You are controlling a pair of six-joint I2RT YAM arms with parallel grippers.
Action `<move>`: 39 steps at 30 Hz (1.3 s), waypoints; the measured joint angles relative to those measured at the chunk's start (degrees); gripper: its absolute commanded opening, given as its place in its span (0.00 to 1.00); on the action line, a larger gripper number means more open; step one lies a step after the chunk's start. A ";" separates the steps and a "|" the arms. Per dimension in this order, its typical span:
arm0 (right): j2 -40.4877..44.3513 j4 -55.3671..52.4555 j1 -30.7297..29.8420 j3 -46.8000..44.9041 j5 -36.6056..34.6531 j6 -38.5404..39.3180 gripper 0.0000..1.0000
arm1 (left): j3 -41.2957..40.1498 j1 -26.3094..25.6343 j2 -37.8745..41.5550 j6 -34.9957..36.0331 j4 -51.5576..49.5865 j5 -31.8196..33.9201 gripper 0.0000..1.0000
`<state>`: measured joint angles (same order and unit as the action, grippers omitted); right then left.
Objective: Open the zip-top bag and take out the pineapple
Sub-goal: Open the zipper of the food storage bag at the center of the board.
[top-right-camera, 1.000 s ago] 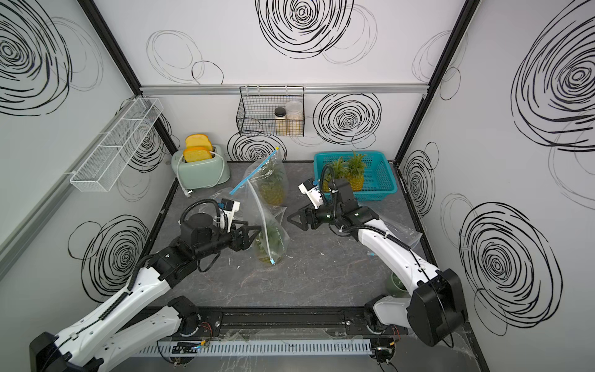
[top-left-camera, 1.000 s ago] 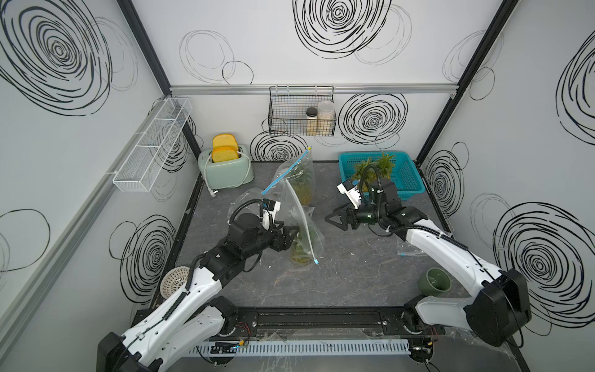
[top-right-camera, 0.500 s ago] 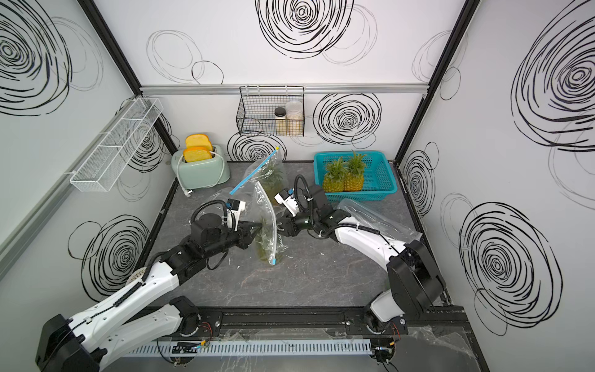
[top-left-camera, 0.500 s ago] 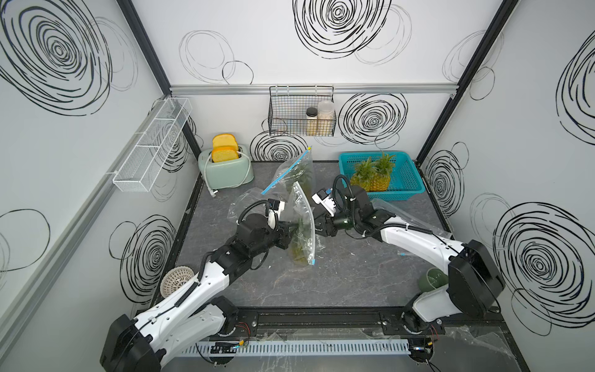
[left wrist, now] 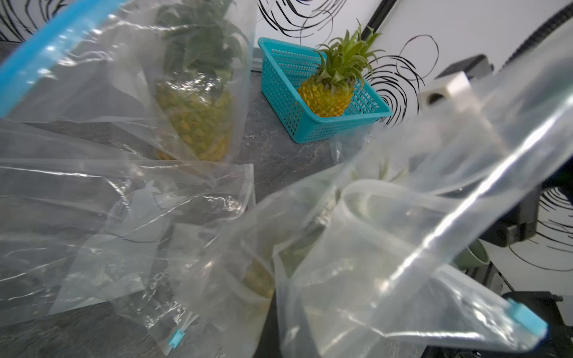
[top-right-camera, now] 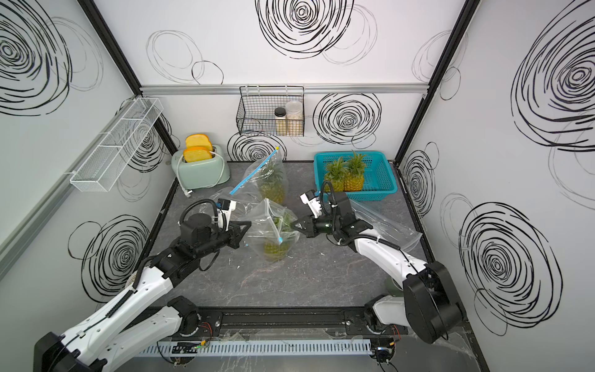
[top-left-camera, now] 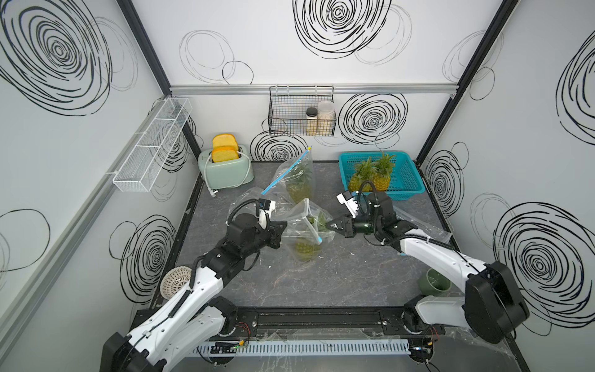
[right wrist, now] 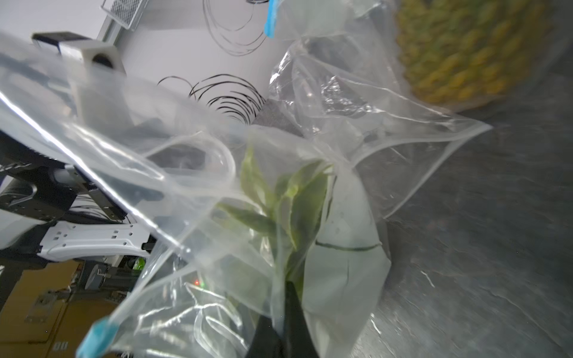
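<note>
The zip-top bag (top-left-camera: pixel 307 225) sits at the middle of the tabletop (top-left-camera: pixel 354 277), with the pineapple (top-left-camera: pixel 304 250) inside it; the left gripper (top-left-camera: pixel 284 226) is closed, pinching the bag's plastic on one side; the right gripper (top-left-camera: pixel 329 224) is closed on the opposite side, its fingers (right wrist: pixel 290 322) clamped over the film below the leaves; a teal basket (top-left-camera: pixel 405 183) sits behind.
</note>
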<state>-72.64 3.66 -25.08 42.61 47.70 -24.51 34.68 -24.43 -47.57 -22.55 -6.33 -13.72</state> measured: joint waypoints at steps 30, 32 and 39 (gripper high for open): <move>1.81 -6.14 1.09 4.96 0.26 3.72 0.00 | -4.24 -1.70 -3.34 -3.41 9.25 -1.60 0.00; 2.16 -5.92 2.80 4.37 0.48 3.19 0.00 | -4.24 -0.66 -3.10 -3.30 9.09 -1.60 0.00; 2.51 -3.82 8.90 1.53 7.87 0.85 0.00 | -4.24 2.91 -1.44 -3.19 9.14 -5.90 0.00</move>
<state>-70.13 -0.16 -16.19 44.14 55.57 -23.66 30.44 -21.52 -49.01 -25.74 2.81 -19.62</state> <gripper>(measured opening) 0.048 0.048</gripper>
